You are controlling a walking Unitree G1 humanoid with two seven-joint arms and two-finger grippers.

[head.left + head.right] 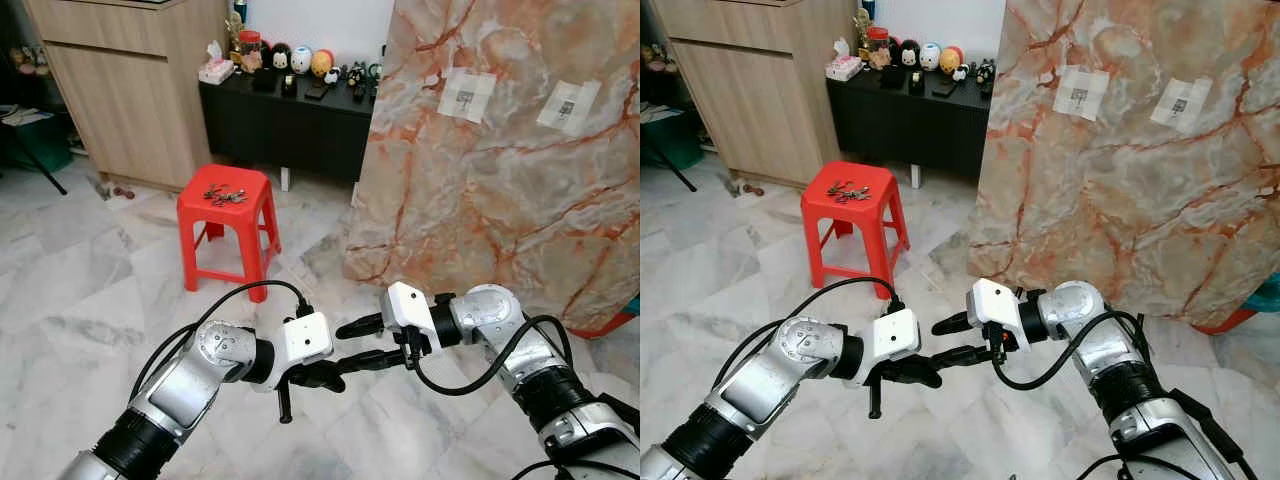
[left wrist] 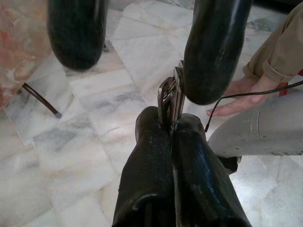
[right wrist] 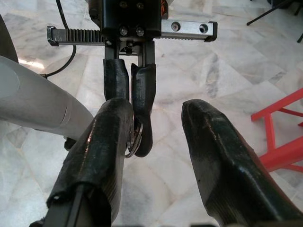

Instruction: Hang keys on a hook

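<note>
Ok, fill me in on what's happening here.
The robot stands on a marble floor with both arms raised in front of it. The left tool is shut on a small metal key ring, and the open right tool sits around it, one finger against the ring, as in a hand-over. More keys lie on the red stool ahead. A marble-patterned board stands to the right, and a person's bare feet rest on the floor nearby.
</note>
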